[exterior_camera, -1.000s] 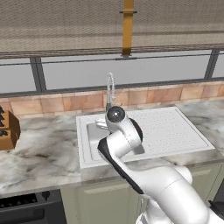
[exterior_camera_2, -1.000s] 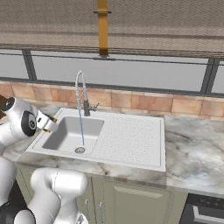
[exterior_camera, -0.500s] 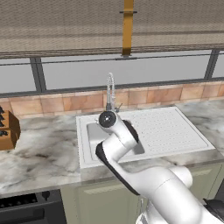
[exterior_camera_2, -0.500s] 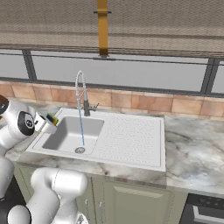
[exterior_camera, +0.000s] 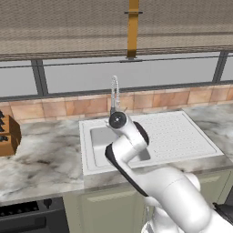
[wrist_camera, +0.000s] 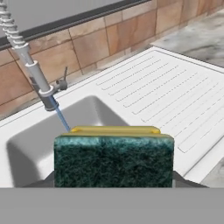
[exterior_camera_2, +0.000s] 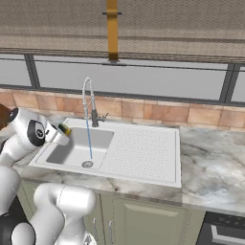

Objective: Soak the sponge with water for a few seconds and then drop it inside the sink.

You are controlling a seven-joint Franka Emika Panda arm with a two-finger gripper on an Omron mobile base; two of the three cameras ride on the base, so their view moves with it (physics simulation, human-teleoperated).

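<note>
One sponge sits clamped in the gripper, its dark green scouring face turned toward the hand camera and a strip of yellow body showing along its upper edge. The jaws are closed on its two sides — the finger tips themselves are hidden behind the block. From the right base camera the sponge shows as a small yellow and green spot at the end of the hand, held above the left rim of the sink. The water falls as a thin blue stream from the faucet down to the round drain; the sponge hangs beside the stream, not in it. Right of the basin lies the dotted drainboard. At the far left edge of the marble counter stands a brown knife block.
</note>
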